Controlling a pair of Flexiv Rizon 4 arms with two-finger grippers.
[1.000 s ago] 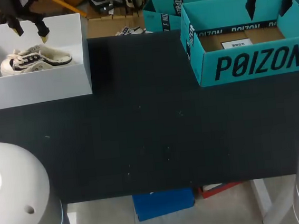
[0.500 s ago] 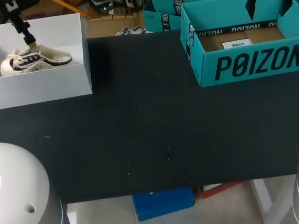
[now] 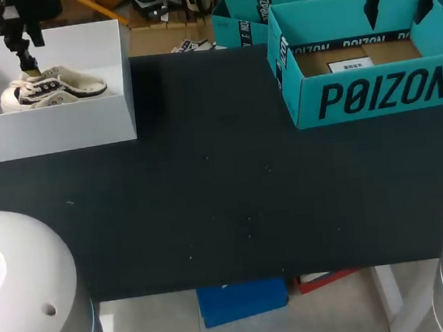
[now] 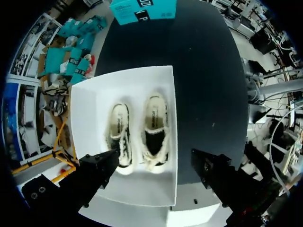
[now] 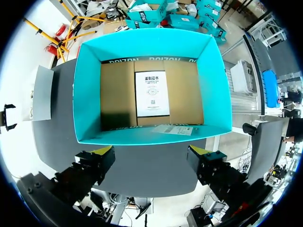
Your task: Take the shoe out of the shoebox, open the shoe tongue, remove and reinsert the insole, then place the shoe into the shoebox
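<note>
Shoes of cream canvas with black trim (image 4: 155, 130) lie side by side in the open white cardboard box (image 4: 90, 118) at the far left corner of the black tabletop (image 3: 224, 197). Left claw (image 4: 154, 163) hangs over their toes, spread wide, gripping nothing. Right claw (image 5: 151, 158), equally wide and empty, hangs above the open teal cardboard box (image 5: 85, 94).
</note>
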